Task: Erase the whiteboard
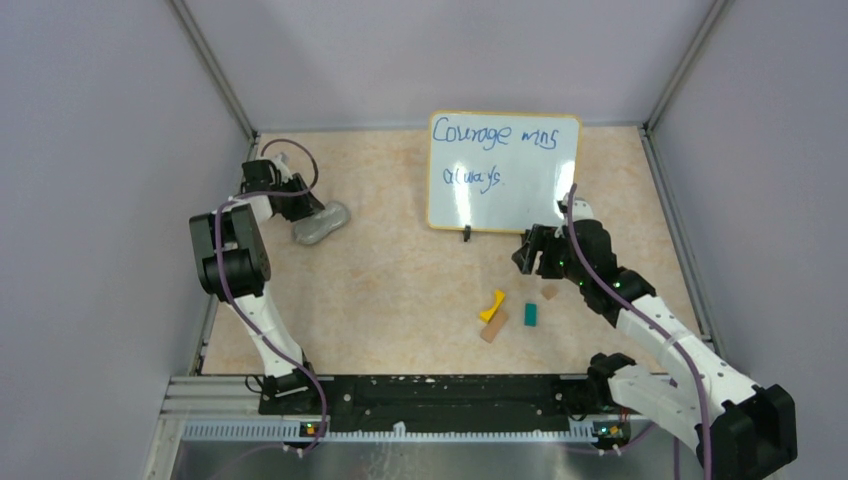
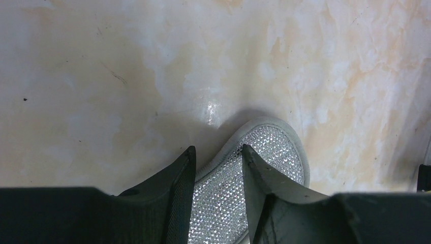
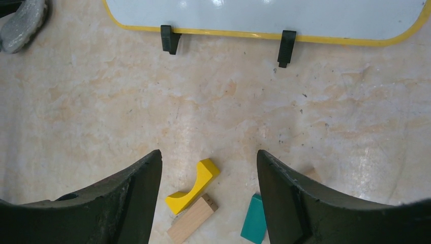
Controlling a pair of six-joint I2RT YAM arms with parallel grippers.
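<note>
The whiteboard point(image 1: 505, 170) stands upright at the back middle of the table. It has a yellow frame, black clip feet and blue handwriting. Its lower edge shows in the right wrist view point(image 3: 264, 15). A grey mesh cloth point(image 1: 320, 224) lies at the back left. My left gripper point(image 1: 296, 204) is down on it, and in the left wrist view the fingers point(image 2: 218, 150) are part open over the edge of the cloth point(image 2: 269, 152), not closed on it. My right gripper point(image 1: 535, 250) is open and empty, hovering in front of the board's lower right. Its fingers point(image 3: 209, 152) stand wide apart over the table.
Small blocks lie below the right gripper: a yellow arch point(image 3: 195, 185), a wooden bar point(image 3: 192, 219), a teal block point(image 3: 254, 218) and a small wooden piece point(image 1: 550, 292). Grey enclosure walls close the back and both sides.
</note>
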